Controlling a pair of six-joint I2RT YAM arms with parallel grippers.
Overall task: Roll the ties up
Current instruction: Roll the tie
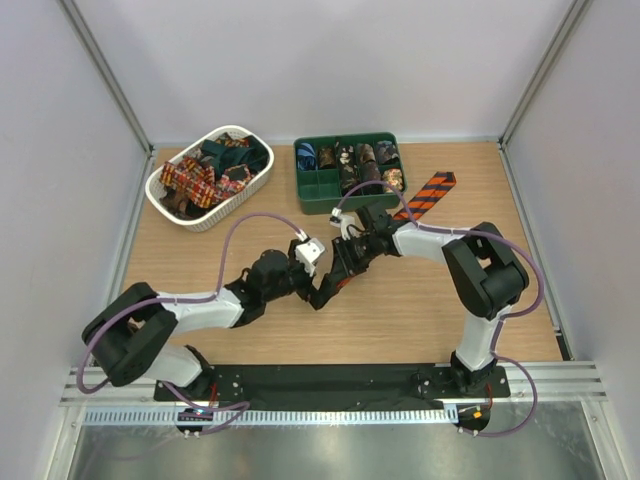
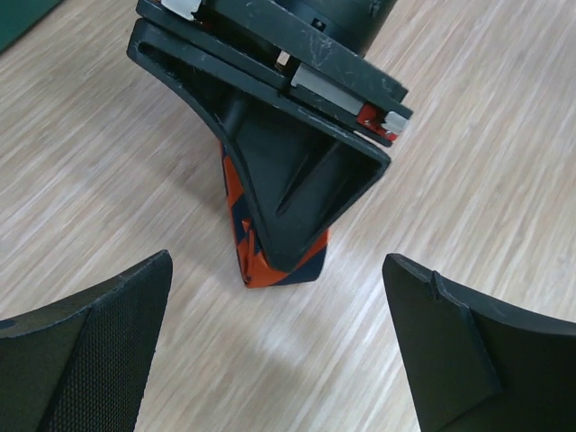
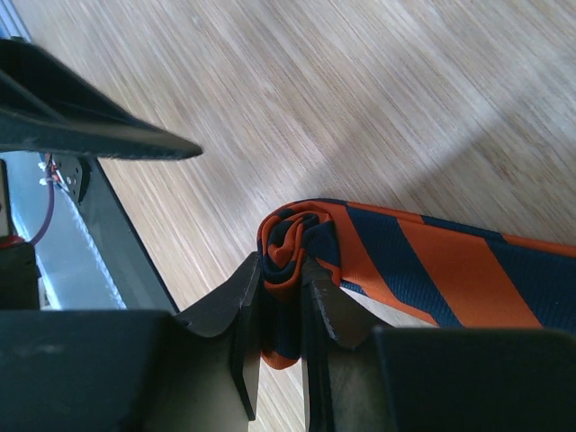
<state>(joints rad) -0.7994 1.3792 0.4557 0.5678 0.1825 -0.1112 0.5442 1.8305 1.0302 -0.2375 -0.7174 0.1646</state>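
An orange-and-dark striped tie (image 1: 432, 190) lies flat on the wooden table, running from the right of the green tray toward the centre. Its near end is wound into a small roll (image 3: 297, 238). My right gripper (image 3: 283, 270) is shut on that roll, one finger on each side. In the left wrist view the roll's tip (image 2: 255, 270) pokes out under the right gripper's finger. My left gripper (image 2: 275, 297) stands wide open just in front of it, touching nothing. From above the two grippers meet at mid-table (image 1: 335, 278).
A white slotted basket (image 1: 232, 208) at the back left holds several loose ties (image 1: 205, 170). The green compartment tray (image 1: 345, 140) at the back centre holds rolled ties (image 1: 360, 160). White walls enclose the table; a black mat and rail (image 1: 330, 385) run along the near edge.
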